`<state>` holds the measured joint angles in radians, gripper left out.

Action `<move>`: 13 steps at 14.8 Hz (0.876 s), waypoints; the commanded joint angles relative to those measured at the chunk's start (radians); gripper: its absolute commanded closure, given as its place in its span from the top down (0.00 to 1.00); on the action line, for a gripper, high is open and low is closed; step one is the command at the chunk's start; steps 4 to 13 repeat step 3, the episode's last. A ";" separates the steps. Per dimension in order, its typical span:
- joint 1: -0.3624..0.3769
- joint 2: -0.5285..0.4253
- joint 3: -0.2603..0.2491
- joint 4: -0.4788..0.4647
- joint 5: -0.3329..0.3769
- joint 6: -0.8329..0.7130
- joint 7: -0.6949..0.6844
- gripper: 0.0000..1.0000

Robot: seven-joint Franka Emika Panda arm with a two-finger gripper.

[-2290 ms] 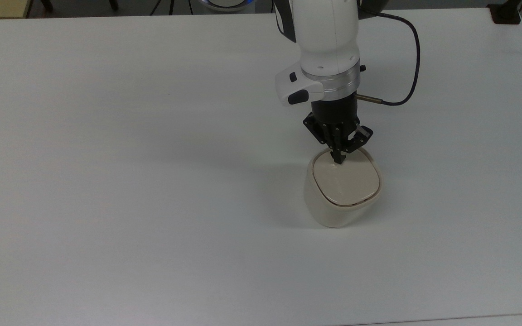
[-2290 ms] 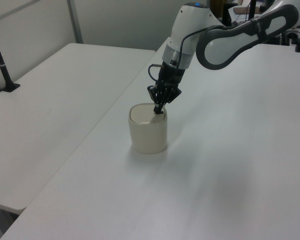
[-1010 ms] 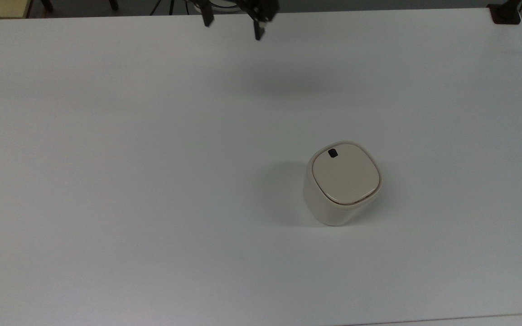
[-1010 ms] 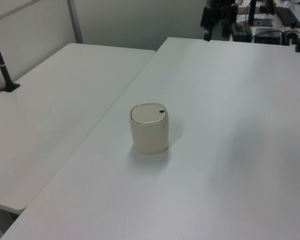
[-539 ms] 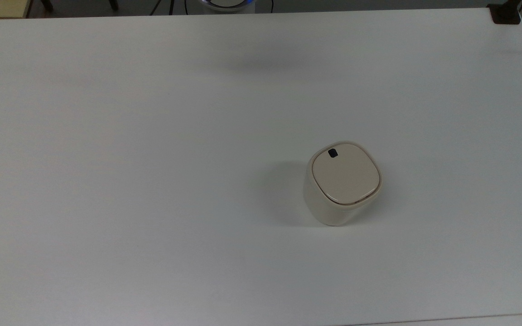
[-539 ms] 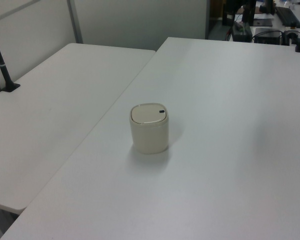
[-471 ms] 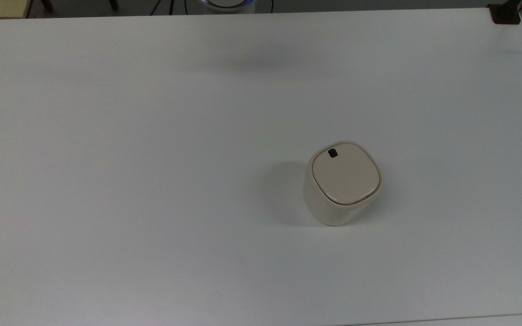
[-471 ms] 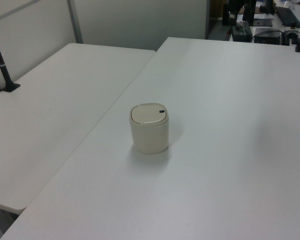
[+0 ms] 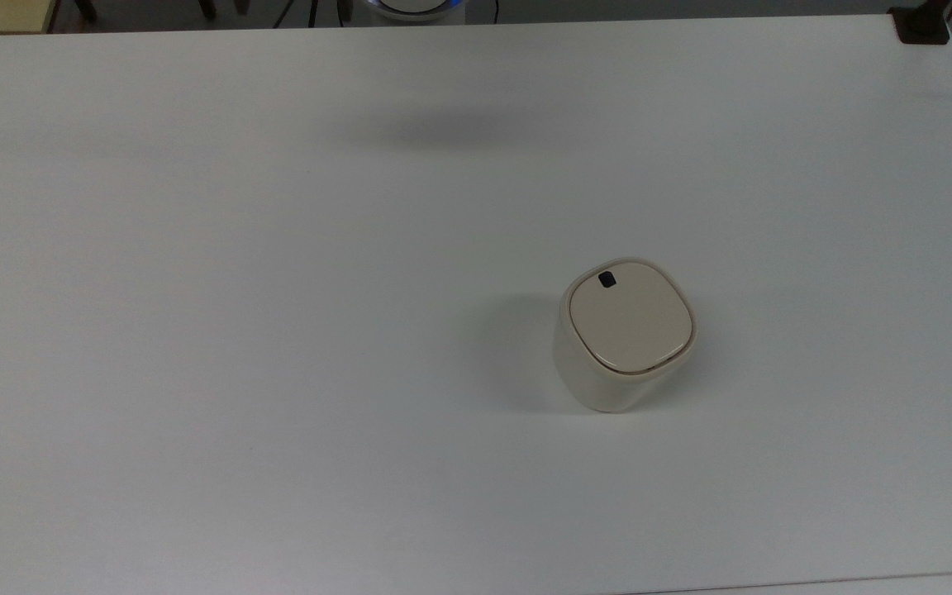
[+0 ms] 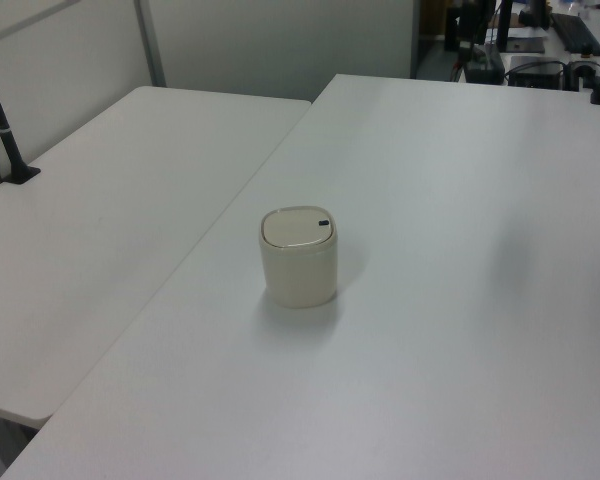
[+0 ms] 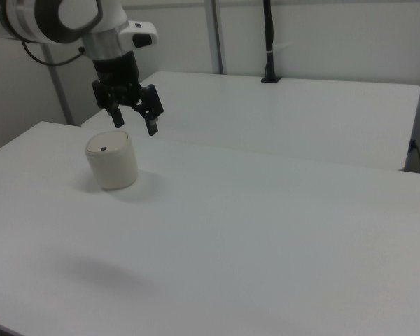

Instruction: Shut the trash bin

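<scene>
Well apart, trash bin [image 11: 111, 160] lid down, end effector [image 11: 134, 120] spread

Arm [image 11: 63, 17]: white rounded shell with dark grey joint band; thin dark cable loops off its side. Tool [image 11: 134, 123]: black, two spread fingers, black mount directly above it.

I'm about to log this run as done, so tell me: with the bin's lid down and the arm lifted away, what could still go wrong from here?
Little, by the look of it. The trash bin has its lid lying flat and flush in the top view. Two small risks:
1. A thin dark line runs along the lid's near edge, so it may rest without being latched.
2. The open tool hangs high and well away from the bin; a low sweep back could still knock it.
</scene>
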<state>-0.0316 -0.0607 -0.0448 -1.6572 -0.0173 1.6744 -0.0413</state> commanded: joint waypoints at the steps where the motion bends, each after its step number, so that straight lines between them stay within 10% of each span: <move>1: 0.010 0.027 0.026 0.013 -0.046 0.028 -0.019 1.00; 13: 0.010 0.024 0.034 0.011 -0.046 0.022 -0.014 1.00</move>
